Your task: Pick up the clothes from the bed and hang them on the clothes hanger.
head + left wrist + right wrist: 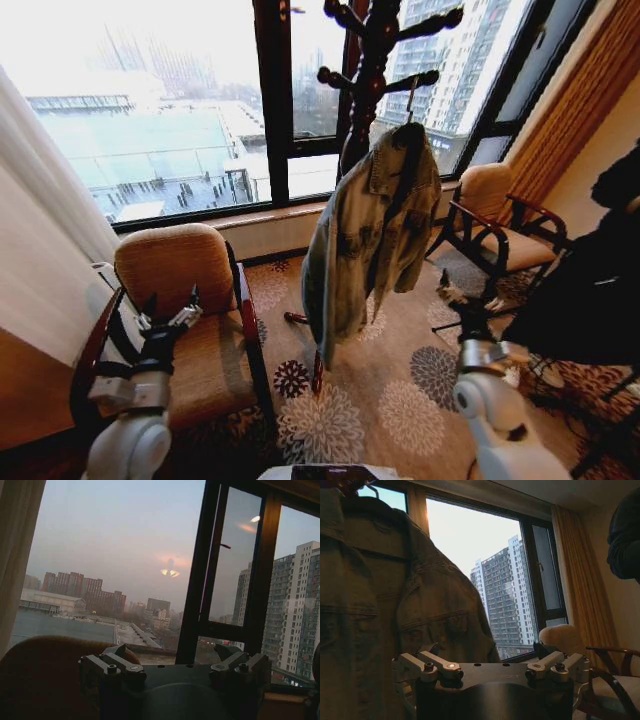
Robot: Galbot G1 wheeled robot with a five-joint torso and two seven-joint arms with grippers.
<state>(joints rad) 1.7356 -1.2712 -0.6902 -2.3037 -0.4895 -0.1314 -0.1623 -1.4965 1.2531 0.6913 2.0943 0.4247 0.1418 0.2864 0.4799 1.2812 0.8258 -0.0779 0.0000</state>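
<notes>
Window-lit room with patterned carpet (390,400): denim jacket (370,235) hangs on the coat stand (365,60), so hanging appears done. Left hand (170,315) and right hand (465,300) spread, empty, lowered.

No legible text, label or number anywhere, perhaps owing to the dim, backlit views.

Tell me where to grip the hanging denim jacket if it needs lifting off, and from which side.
Grip the denim jacket at the collar and shoulder bunched under the hanger hook, probably coming from the robot's side with the right gripper, the nearer one. The fabric hangs loose and open lower down, so a hem grip would only drag it. The coat stand blocks the far side.
</notes>
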